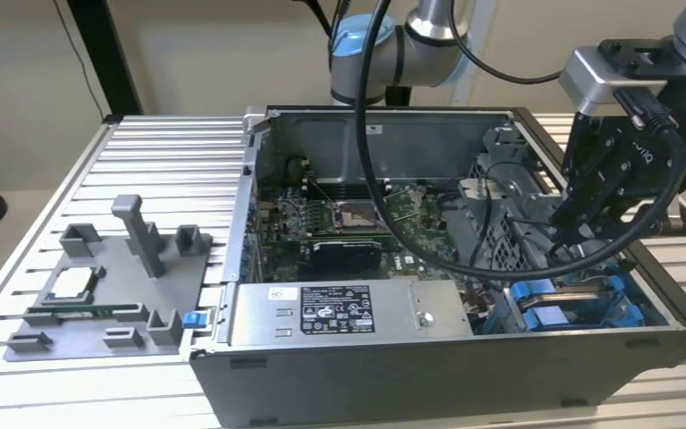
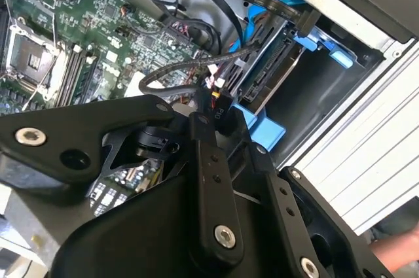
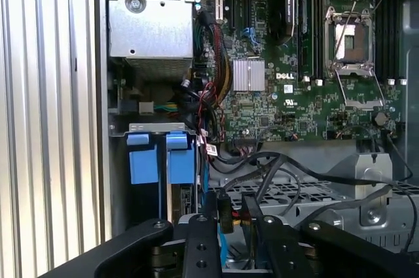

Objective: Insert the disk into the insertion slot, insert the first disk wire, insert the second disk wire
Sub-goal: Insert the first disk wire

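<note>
Seems past the first step, with the disk (image 2: 268,55) already seated in the blue-railed slot (image 1: 557,308). A black wire plug (image 2: 220,104) is between the open fingers of the gripper (image 3: 230,207), just beside the disk's socket edge. Judged not yet pushed home; cannot tell which wire.

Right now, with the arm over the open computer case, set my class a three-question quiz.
1. True or false: a side panel covers the grey metal computer case.
2. The black gripper is nearest: A the grey metal insertion slot with blue rails; B the processor socket; C the grey plastic fixture.
3. Fill in: the thick cable looping over the case is ____.
Key: 1 false; 2 A; 3 black.
</note>
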Available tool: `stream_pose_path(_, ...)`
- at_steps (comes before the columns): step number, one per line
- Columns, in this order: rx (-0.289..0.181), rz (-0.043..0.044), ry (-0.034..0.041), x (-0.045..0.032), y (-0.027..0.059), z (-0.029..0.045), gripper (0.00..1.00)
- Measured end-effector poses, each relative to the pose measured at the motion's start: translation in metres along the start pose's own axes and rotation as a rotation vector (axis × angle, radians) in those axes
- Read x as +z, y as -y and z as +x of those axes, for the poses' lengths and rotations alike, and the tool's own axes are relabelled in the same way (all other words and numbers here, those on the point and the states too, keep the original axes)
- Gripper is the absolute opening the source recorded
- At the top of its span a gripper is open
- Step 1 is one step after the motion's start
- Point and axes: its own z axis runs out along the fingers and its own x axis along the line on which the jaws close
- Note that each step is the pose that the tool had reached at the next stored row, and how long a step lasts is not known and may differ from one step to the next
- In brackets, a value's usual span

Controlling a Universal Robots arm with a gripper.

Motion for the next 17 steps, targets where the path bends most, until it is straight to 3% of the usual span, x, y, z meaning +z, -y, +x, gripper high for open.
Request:
stream_pose_path(8, 0.000, 0.0000, 0.0008, -0.0006, 0.0000, 0.0000, 1.00)
stream_pose_path(9, 0.000, 0.0002, 0.0008, -0.0006, 0.0000, 0.0000, 0.00)
stream_pose_path(14, 0.000, 0.0004, -0.0008, -0.0005, 0.0000, 0.0000, 0.00)
stream_pose_path(17, -0.002, 0.0047, -0.0110, 0.0011, 0.0001, 0.0003, 0.00)
